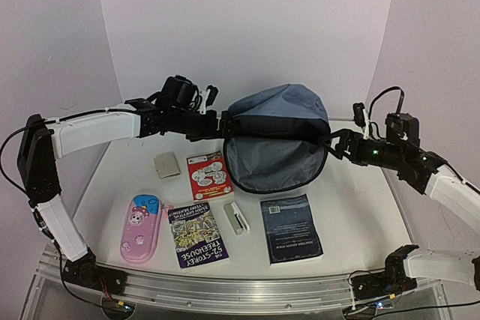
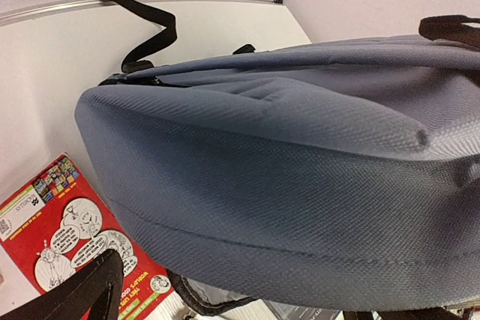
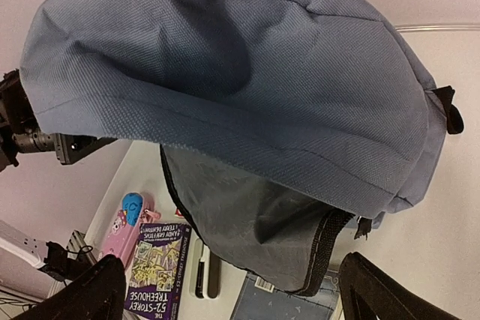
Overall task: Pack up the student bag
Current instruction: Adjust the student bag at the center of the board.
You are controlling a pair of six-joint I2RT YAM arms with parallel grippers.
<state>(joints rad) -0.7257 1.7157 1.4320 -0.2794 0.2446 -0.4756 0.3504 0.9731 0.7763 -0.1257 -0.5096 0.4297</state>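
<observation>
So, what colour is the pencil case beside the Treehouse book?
Pencil case: pink, blue at one end; top external view.

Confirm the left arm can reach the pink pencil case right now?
Probably yes. The pink pencil case lies uncovered at front left, on that arm's side, with nothing on top. The left gripper is open beside the student bag, so it would have to swing back toward its base.

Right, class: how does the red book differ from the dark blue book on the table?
The red book is smaller, with cartoon drawings; the dark blue book is larger and nearly plain. The red book lies by the left edge of the bag; the dark blue book lies in front of its mouth. Both lie flat outside the bag.
</observation>
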